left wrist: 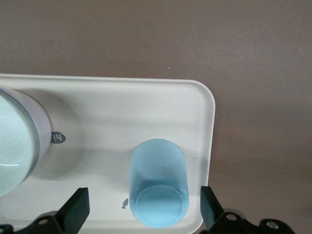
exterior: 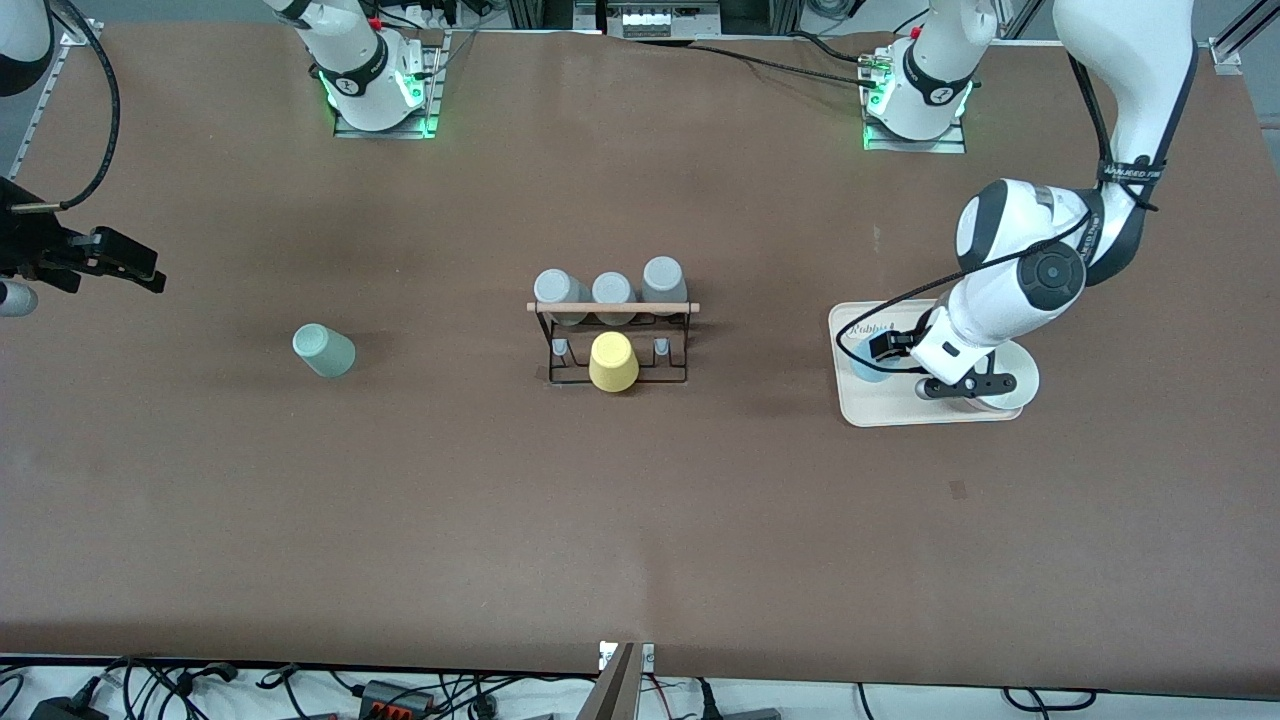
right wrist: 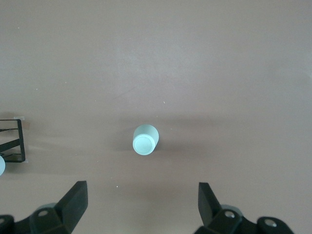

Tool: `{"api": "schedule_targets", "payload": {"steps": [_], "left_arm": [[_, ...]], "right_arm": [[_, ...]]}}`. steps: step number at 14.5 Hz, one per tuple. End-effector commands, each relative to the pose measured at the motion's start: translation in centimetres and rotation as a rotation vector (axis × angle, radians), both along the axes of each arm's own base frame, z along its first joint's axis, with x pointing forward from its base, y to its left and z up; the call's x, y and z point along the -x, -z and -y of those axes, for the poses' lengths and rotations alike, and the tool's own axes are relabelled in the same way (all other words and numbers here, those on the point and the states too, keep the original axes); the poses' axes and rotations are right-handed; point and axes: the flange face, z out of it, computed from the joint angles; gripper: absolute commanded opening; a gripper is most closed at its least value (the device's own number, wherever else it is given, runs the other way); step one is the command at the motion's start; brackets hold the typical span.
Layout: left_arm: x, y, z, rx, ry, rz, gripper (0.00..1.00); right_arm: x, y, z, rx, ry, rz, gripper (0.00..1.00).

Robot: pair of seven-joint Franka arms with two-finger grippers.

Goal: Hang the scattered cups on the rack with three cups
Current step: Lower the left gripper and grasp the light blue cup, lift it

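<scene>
I see the light blue cup on the beige tray at the left arm's end, left gripper over it, fingers spread wide. Mint cup sits toward the right arm's end; right gripper hangs open above the table near it. Rack mid-table carries three grey cups and a yellow cup.

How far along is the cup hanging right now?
The yellow cup is hung already. The open left gripper is over the blue cup on the tray, not gripping. The mint cup stands untouched on the table; the open right gripper hangs above. Both still need the rack.
</scene>
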Motion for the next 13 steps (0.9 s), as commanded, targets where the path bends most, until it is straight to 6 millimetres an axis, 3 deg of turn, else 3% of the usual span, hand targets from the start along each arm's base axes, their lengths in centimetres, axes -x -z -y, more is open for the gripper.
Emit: {"api": "schedule_targets", "payload": {"steps": [1,7,9,13], "left_arm": [[1.0,1.4,1.4,0.000,-0.007,-0.011,1.00],[1.7,2.9,1.5,-0.007,-0.005,-0.041,0.97],[2.0,3.1,1.5,-0.010,-0.004,-0.047,0.89],[1.7,2.9,1.5,-0.007,-0.008,-0.041,0.62]], "right_arm": [[0.3,0.0,0.2,0.005,-0.002,-0.002,1.00],[0.3,0.1,0.4,0.005,0.001,-0.007,1.00],[0.3,0.1,0.4,0.005,0.001,-0.007,1.00],[0.3,0.1,0.4,0.005,0.001,-0.007,1.00]]}}
